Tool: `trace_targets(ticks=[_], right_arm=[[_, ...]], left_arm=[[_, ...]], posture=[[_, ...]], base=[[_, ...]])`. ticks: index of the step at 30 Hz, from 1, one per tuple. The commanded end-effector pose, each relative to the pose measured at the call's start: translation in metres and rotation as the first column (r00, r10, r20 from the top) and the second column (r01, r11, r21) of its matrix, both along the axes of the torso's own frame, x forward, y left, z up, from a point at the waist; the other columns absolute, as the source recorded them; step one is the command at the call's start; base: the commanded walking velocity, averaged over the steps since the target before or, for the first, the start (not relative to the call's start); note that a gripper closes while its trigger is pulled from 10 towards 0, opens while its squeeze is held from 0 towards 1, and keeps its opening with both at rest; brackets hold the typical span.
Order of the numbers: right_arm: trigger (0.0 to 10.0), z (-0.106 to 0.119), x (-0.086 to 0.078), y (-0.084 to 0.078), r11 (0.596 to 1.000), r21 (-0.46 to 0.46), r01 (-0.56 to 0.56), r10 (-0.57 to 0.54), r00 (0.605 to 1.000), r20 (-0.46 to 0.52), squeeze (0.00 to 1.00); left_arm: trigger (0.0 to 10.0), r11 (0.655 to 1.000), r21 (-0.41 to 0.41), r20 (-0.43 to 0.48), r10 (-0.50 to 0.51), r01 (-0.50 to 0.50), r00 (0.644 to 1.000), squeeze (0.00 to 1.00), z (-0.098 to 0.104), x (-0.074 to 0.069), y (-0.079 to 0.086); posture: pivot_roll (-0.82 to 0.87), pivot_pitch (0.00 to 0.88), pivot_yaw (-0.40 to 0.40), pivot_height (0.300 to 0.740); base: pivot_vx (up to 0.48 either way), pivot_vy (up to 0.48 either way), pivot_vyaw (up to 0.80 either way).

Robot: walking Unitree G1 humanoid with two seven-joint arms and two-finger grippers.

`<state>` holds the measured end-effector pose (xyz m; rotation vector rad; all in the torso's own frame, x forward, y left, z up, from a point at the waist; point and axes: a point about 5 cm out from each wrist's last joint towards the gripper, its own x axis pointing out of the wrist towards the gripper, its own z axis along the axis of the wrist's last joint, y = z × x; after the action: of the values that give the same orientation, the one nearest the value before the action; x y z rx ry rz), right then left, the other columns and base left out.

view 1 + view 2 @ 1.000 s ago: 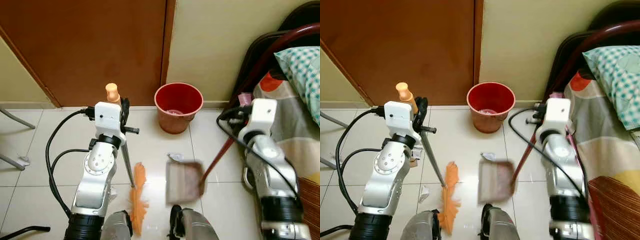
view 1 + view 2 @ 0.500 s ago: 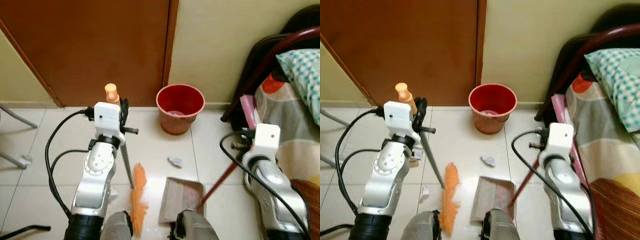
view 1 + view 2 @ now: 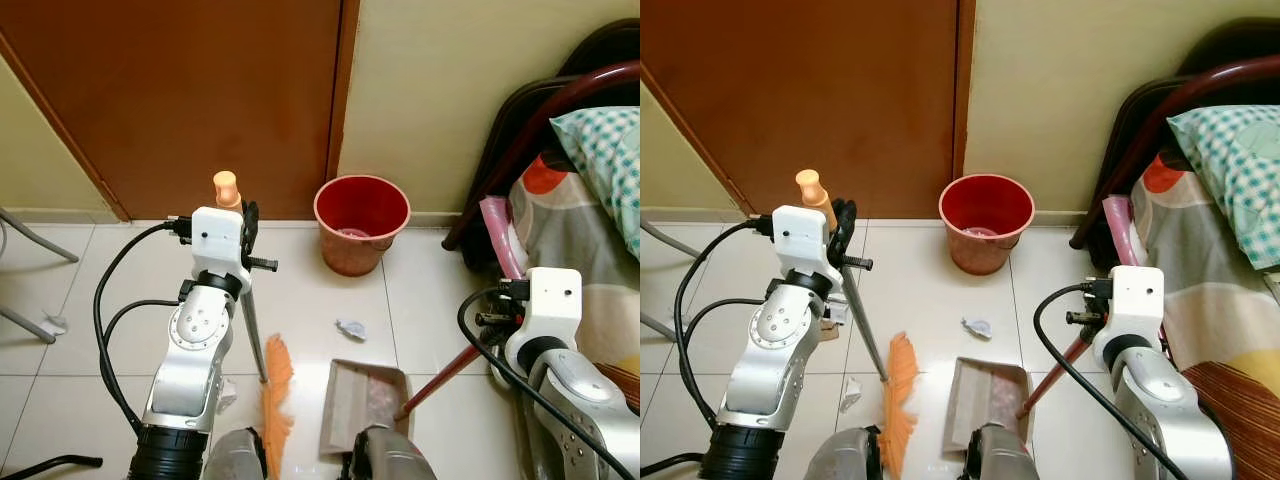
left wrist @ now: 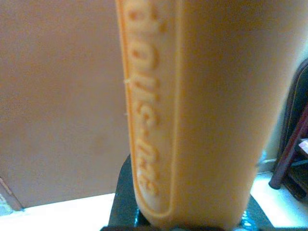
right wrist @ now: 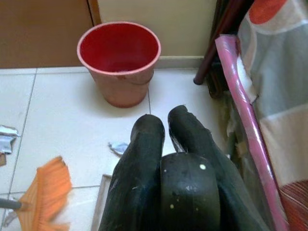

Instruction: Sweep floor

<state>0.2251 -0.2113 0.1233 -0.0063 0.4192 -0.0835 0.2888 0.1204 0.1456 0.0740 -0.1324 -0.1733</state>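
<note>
Left pincer [image 3: 245, 225] clamps the orange-bristled broom [image 3: 273, 385]; right pincer [image 5: 166, 132], clamped on the brown dustpan's [image 3: 360, 405] handle, could tilt it, spilling debris lower centre.

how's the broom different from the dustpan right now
The broom has orange bristles and a grey pole; the dustpan is brown with a red handle. The left gripper holds the broom near its top; the right gripper holds the dustpan. Both have their working ends on the tiled floor.

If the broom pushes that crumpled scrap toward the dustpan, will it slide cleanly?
The crumpled scrap looks light, so it will probably skid on the glossy tile. The orange broom bristles look floppy and may ride over it. It may tumble, since the dustpan lies apart from it.
</note>
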Motion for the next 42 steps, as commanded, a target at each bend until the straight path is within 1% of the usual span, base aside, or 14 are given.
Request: trace_targets(ticks=[1,3,4,5,6,10,11,12,13,21,27,32,36,42], right_arm=[[10.0,-0.007,0.007,0.001,0.999,0.0,-0.041,0.041,0.999,-0.027,0.0],[9.2,-0.004,0.015,0.005,0.998,0.006,-0.065,0.065,0.998,0.007,0.0],[1.5,-0.003,0.018,0.006,0.998,0.012,-0.066,0.066,0.998,0.02,0.0],[1.5,-0.003,0.018,0.006,0.998,0.012,-0.066,0.066,0.998,0.02,0.0],[0.0,-0.001,0.022,0.008,0.998,0.028,-0.059,0.057,0.997,0.046,0.0],[0.2,0.004,0.031,0.016,0.999,0.017,-0.05,0.048,0.992,0.12,0.0],[5.5,0.003,0.032,0.018,0.999,0.016,-0.046,0.043,0.991,0.127,0.0],[5.5,0.003,0.032,0.018,0.999,0.016,-0.046,0.043,0.991,0.127,0.0],[10.0,0.0,0.035,0.02,0.999,0.034,-0.008,0.003,0.991,0.134,0.0],[10.0,0.01,0.044,0.023,0.993,0.041,0.107,-0.114,0.966,0.231,0.0],[10.0,0.023,0.056,0.027,0.994,0.072,0.088,-0.105,0.949,0.296,0.0],[10.0,0.039,0.067,0.033,0.988,0.153,0.02,-0.078,0.919,0.387,0.0],[10.0,0.049,0.071,0.031,0.999,-0.014,0.045,-0.034,0.89,0.455,0.0],[10.0,0.04,0.068,0.02,0.995,-0.027,0.091,-0.069,0.888,0.455,0.0]], left_arm=[[10.0,0.999,0.033,-0.016,-0.01,0.01,1.0,0.0,-0.002,0.002,-0.002],[10.0,0.999,0.036,-0.015,-0.015,0.016,1.0,0.0,-0.001,0.003,-0.002],[10.0,0.999,0.039,-0.015,-0.016,0.017,1.0,0.0,-0.001,0.003,-0.002],[10.0,0.999,0.039,-0.015,-0.016,0.017,1.0,0.0,-0.001,0.003,-0.002],[10.0,0.999,0.042,-0.013,-0.016,0.016,1.0,0.0,0.0,0.003,-0.001],[10.0,0.999,0.048,-0.012,-0.002,0.003,1.0,0.0,0.0,0.003,0.006],[10.0,0.999,0.048,-0.012,0.001,0.0,1.0,0.0,0.0,0.002,0.007],[10.0,0.999,0.048,-0.012,0.001,0.0,1.0,0.0,0.0,0.002,0.007],[10.0,0.999,0.047,-0.014,0.004,-0.004,1.0,0.0,-0.001,0.0,0.009],[10.0,0.997,0.065,-0.016,0.031,-0.029,0.999,0.0,-0.002,-0.004,0.016],[10.0,0.996,0.079,-0.021,0.041,-0.039,0.999,0.0,-0.001,-0.006,0.023],[10.0,0.99,0.061,-0.032,0.13,-0.128,0.991,0.0,-0.004,-0.01,0.036],[10.0,0.991,0.063,-0.025,0.117,-0.116,0.993,0.0,-0.006,-0.012,0.031],[10.0,0.996,0.041,-0.019,0.083,-0.082,0.996,0.0,-0.004,-0.013,0.022]], posture=[[-0.03,0.143,0.0,0.74],[-0.03,0.144,0.008,0.74],[-0.03,0.144,0.008,0.74],[-0.03,0.144,0.008,0.74],[-0.03,0.144,0.008,0.74],[-0.02,0.149,0.012,0.74],[-0.02,0.151,0.013,0.74],[-0.02,0.151,0.013,0.74],[-0.01,0.155,0.013,0.74],[-0.02,0.168,0.008,0.74],[-0.01,0.16,0.01,0.74],[-0.01,0.146,-0.009,0.74],[-0.01,0.126,-0.026,0.74],[0.01,0.116,-0.029,0.74]], base=[[0.0,0.0,0.0],[0.0,0.0,0.0],[0.0,0.0,0.0],[0.0,0.0,0.0],[0.0,0.0,0.0],[0.0,0.0,0.0],[0.0,0.0,0.0],[0.0,0.0,0.0],[0.0,0.0,0.0],[0.0,0.0,0.0],[0.0,0.0,0.0],[0.0,0.0,0.0],[0.0,0.0,0.0],[0.0,0.0,-0.1]])
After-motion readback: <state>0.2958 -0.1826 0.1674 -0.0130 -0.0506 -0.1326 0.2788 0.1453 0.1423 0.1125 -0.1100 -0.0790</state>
